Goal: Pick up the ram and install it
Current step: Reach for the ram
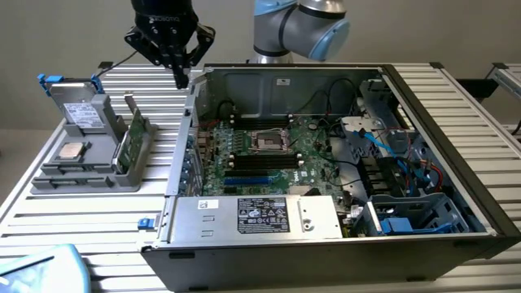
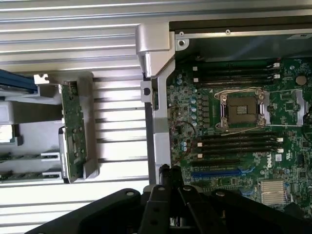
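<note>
The ram is a thin green stick sitting low in a narrow slot of a grey holder on the exterior view's left; the wrist view shows the ram edge-on in the same holder. My gripper hangs above the open computer case's wall, behind and to the right of the ram and well apart from it. Its black fingers meet at the tips, shut with nothing between them. Black memory slots lie on the green motherboard on both sides of the processor socket.
A grey boxy drive and a square silver processor chip sit in the same holder. The open case holds cables, a drive cage and a power supply. A blue object lies at the near left corner of the slatted table.
</note>
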Controlling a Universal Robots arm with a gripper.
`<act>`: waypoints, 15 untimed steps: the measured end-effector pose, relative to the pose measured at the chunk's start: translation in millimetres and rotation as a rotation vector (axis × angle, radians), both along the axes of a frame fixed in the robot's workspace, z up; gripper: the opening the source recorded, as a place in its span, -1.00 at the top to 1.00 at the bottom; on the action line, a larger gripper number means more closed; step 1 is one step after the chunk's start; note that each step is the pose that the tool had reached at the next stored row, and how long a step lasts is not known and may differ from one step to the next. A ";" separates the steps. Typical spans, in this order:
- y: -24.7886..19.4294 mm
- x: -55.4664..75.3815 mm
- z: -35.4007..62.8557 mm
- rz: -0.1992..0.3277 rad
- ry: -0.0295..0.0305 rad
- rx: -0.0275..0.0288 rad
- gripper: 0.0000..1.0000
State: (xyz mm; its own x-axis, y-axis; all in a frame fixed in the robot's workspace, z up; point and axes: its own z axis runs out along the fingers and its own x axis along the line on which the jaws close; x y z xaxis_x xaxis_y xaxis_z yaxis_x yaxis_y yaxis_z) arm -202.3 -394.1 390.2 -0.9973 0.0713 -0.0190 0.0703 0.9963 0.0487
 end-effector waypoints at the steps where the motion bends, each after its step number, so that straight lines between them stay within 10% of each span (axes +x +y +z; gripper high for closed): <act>1: 0.2 -4.6 -0.2 0.000 0.0000 0.0000 0.79; 15: 3.2 -68.2 -3.9 0.000 0.0000 0.0001 0.79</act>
